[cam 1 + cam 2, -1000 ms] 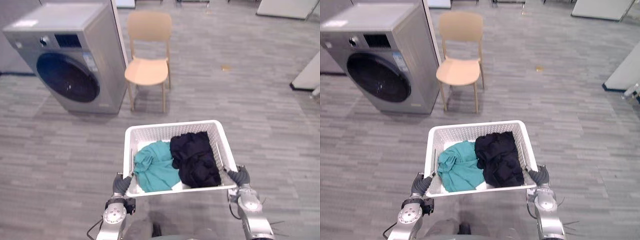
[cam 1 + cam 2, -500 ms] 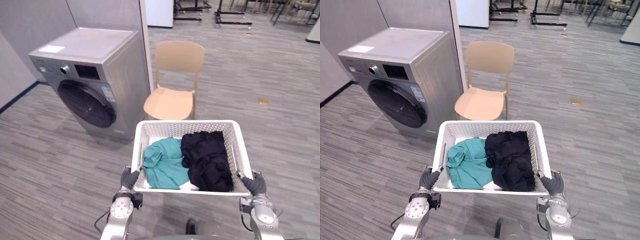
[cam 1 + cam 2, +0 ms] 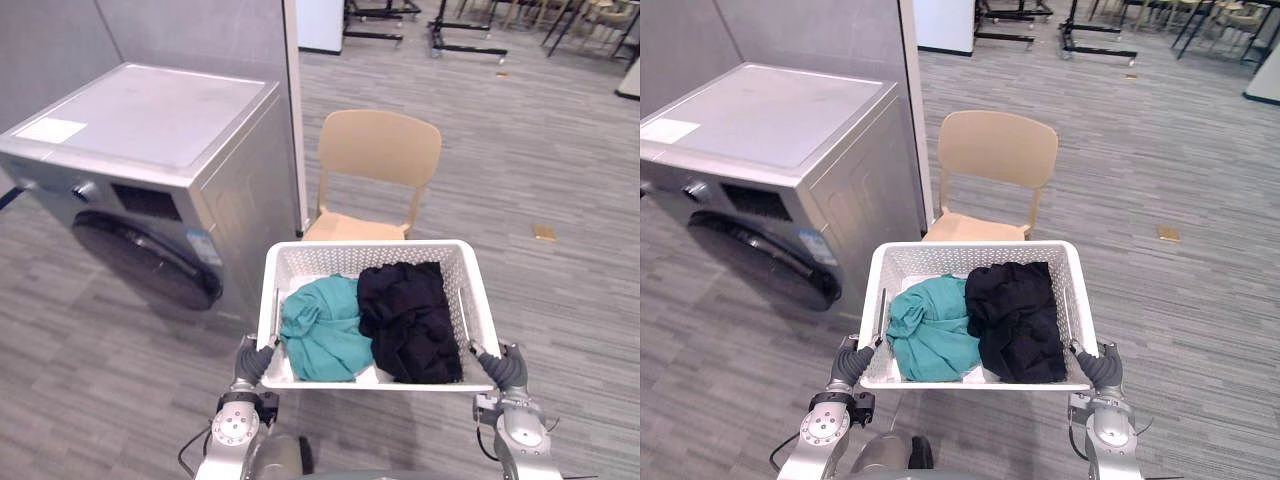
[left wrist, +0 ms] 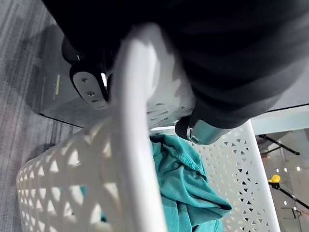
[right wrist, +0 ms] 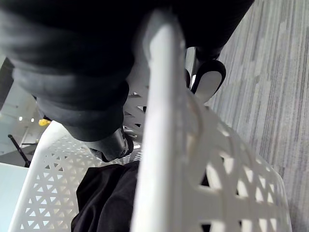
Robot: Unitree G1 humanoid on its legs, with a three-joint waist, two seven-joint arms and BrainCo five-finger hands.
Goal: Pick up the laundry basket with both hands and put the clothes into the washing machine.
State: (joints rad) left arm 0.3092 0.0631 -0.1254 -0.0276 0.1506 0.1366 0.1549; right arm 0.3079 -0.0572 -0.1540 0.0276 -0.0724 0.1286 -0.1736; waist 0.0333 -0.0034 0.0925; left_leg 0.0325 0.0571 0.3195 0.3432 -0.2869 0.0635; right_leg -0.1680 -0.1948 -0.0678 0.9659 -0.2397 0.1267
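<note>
A white perforated laundry basket [image 3: 365,259] hangs in the air in front of me, carried level. Inside lie a teal garment [image 3: 322,329] on the left and a black garment [image 3: 408,318] on the right. My left hand [image 3: 253,360] is curled round the basket's left rim [image 4: 137,145], and my right hand [image 3: 503,368] is curled round the right rim [image 5: 159,121]. The grey washing machine [image 3: 140,160] stands ahead to the left, its dark round door [image 3: 148,260] closed and facing left.
A beige chair [image 3: 375,160] stands right behind the basket, beside the washer. A grey wall panel [image 3: 200,35] rises behind the machine. A small brown scrap [image 3: 544,232] lies on the floor at right. Dark furniture legs [image 3: 465,15] stand far back.
The camera has moved forward and left: the washer and chair now loom closer. The basket stays held in both hands at the same height.
</note>
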